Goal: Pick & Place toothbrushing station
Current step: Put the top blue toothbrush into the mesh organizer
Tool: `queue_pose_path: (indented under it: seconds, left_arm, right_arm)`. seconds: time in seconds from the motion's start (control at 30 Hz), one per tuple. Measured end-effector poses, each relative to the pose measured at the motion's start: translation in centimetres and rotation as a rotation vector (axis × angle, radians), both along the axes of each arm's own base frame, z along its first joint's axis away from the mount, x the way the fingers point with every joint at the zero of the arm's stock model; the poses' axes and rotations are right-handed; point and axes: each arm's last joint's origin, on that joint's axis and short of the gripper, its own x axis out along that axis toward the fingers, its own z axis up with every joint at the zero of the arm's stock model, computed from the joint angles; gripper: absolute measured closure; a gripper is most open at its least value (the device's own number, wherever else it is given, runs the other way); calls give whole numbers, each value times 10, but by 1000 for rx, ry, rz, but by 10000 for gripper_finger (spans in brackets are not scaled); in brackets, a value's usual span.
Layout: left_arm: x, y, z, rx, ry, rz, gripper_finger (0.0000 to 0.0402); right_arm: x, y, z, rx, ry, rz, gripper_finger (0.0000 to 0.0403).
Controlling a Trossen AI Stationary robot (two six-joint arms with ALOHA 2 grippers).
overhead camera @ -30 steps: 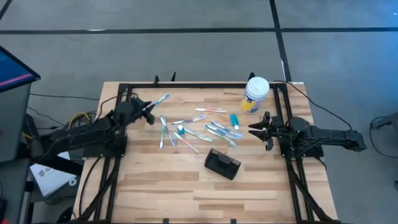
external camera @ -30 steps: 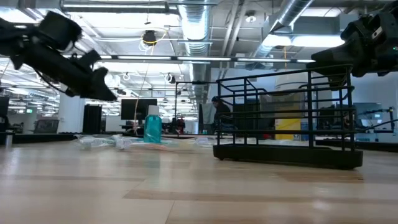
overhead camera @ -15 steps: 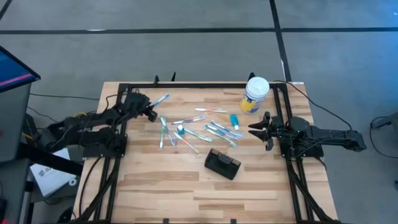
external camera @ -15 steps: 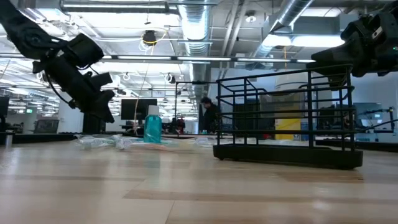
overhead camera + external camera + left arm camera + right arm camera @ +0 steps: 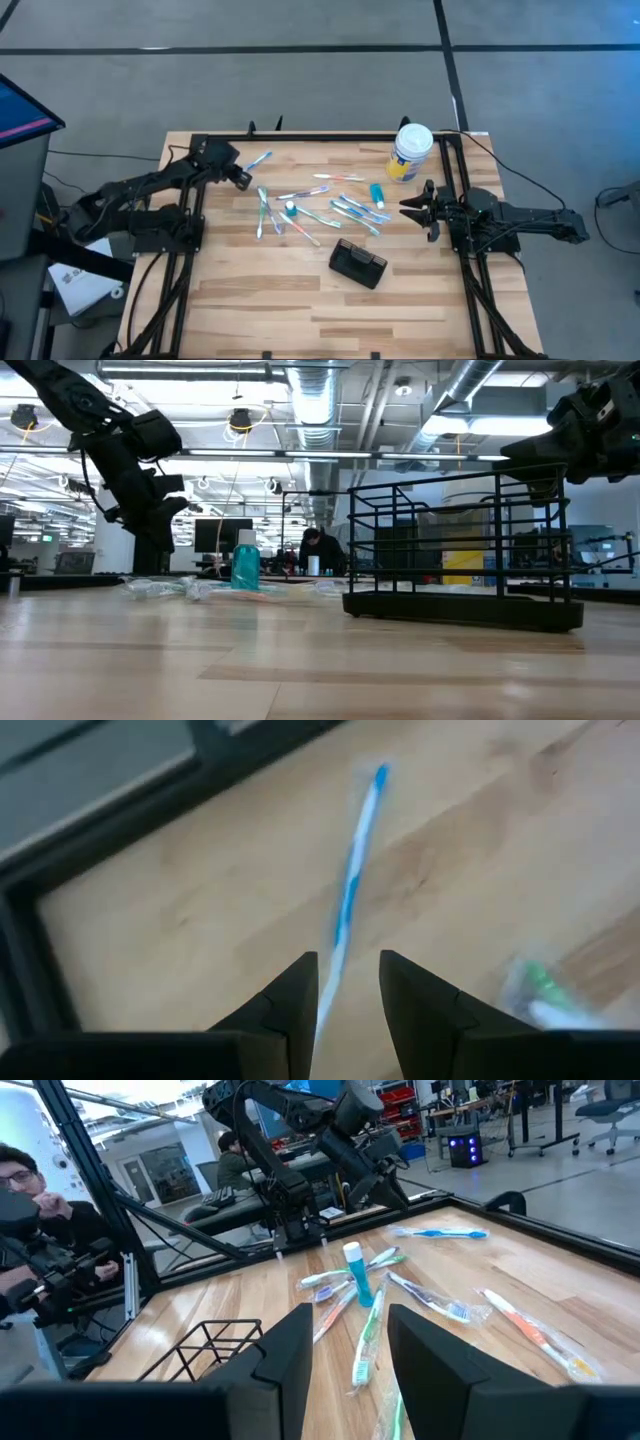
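The left gripper [image 5: 243, 178] is hovering at the counter's [image 5: 250, 300] upper left, fingers [image 5: 290, 995] parted and empty above a blue toothbrush [image 5: 350, 890]. The right gripper [image 5: 408, 208] is waiting at centre right, fingers [image 5: 285, 1345] apart, holding nothing. The toothbrushing station [image 5: 358, 264] is sitting lower centre, near scattered toothbrushes [image 5: 340, 208].

One black toothbrushing station [image 5: 358, 264] sits on the table [image 5: 250, 300]. One white-lidded tub [image 5: 411, 151] stands near its far right corner. Two small teal bottles lie among roughly ten scattered toothbrushes [image 5: 300, 213].

A wooden table [image 5: 250, 300] carries scattered toothbrushes [image 5: 320, 208], a white-lidded tub [image 5: 411, 152] and the black toothbrushing station [image 5: 358, 264].
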Motion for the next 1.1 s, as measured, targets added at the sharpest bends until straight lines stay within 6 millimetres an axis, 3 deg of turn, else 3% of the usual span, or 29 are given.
queue_pose_path:
  seconds: [0.37,0.53,0.73,1.1]
  left_arm:
    - [5,5,9,-124,145,-56,298]
    - [8,9,0,-172,225,-102,293]
    - [11,12,-15,-221,298,-118,257]
    - [9,13,-13,-168,345,-77,206]
  right_arm:
    - [0,0,0,0,3,0,278]
    - [0,0,0,0,3,0,278]
    - [0,0,0,0,3,0,278]
    - [0,0,0,0,4,0,278]
